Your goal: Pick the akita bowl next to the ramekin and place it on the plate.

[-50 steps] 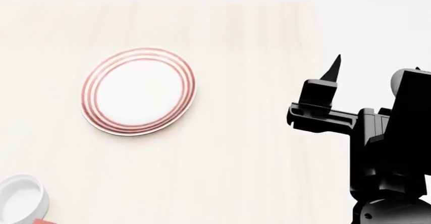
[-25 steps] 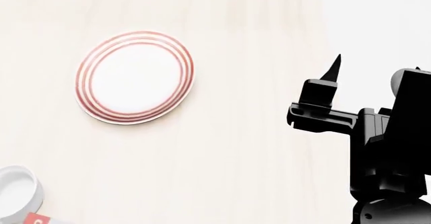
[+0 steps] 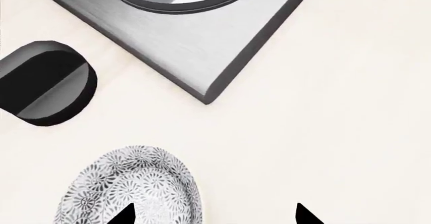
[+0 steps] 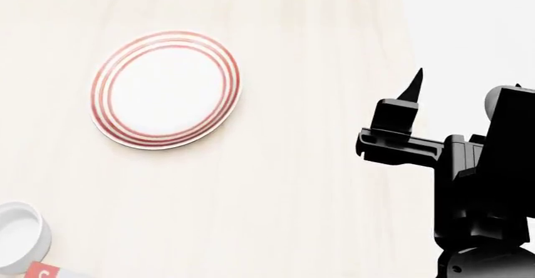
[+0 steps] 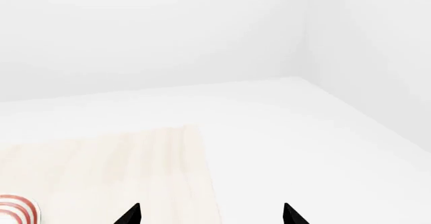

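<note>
A grey speckled akita bowl (image 3: 131, 188) sits upright on the pale counter (image 3: 323, 133), under the spread left pincer (image 3: 214, 215); right pincer (image 5: 210, 215) likewise released.

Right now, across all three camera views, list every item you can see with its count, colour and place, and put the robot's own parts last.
plate: one, white with red rings, on the wooden table, left of centre in the head view.
ramekin: one, plain white, near corner of the head view.
red-and-white item: one, beside the ramekin, cut off.
patterned bowl: one, grey-and-white, below the left gripper.
metal slab: one, grey, beyond the bowl.
black knob: one, beside the slab.
table: one, pale wood.
left gripper: black, open.
right gripper: black, open, raised.
</note>
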### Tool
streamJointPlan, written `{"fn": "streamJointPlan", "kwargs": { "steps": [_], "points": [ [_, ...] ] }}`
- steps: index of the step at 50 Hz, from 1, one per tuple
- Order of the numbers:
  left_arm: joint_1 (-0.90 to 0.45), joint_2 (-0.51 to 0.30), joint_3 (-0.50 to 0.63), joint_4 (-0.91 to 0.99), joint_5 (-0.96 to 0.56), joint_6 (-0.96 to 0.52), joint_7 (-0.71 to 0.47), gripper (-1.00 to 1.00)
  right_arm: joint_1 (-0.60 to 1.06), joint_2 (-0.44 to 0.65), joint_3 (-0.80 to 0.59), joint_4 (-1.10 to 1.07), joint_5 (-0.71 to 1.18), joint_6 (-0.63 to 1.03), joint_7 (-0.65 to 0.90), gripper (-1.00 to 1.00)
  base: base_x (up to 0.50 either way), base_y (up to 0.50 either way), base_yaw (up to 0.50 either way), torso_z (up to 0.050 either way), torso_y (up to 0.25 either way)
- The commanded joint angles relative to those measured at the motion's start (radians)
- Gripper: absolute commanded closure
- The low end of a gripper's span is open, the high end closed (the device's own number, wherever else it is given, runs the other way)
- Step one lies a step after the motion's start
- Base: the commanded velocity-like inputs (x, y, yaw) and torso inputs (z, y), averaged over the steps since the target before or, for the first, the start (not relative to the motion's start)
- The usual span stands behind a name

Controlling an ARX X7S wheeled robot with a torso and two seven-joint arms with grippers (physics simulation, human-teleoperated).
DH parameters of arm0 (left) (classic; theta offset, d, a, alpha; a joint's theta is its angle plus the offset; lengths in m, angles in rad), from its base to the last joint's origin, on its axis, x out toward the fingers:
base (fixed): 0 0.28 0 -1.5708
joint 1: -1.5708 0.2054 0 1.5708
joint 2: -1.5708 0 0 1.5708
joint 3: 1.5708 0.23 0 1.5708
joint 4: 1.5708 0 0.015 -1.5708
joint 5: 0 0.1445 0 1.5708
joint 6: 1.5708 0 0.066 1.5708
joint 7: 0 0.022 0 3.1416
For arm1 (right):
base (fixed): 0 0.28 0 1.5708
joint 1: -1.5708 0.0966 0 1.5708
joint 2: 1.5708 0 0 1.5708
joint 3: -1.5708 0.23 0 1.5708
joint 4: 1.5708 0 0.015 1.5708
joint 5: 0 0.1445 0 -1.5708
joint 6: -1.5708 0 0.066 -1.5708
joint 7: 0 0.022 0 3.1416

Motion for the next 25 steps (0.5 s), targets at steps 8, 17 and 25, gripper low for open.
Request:
{"fn": "streamJointPlan", "kwargs": {
  "steps": [8, 17, 25],
  "points": [
    [0.012, 0.0, -0.014, 0.032, -0.02, -0.032, 0.023, -1.0, 0.003, -0.015, 0.018, 0.006, -0.012, -0.004, -0.015, -1.0, 0.0, 0.0, 0.0, 0.0, 0.0],
    [0.005, -0.01, 0.012, 0.017, -0.014, -0.039, 0.041, -1.0, 0.003, -0.013, 0.017, 0.007, -0.009, -0.006, -0.012, -1.0, 0.0, 0.0, 0.0, 0.0, 0.0],
    [0.018, -0.022, 0.016, 0.022, -0.016, -0.036, 0.052, -1.0, 0.006, -0.012, 0.017, 0.005, -0.001, 0.0, -0.007, -1.0, 0.0, 0.0, 0.0, 0.0, 0.0]
  ]
}}
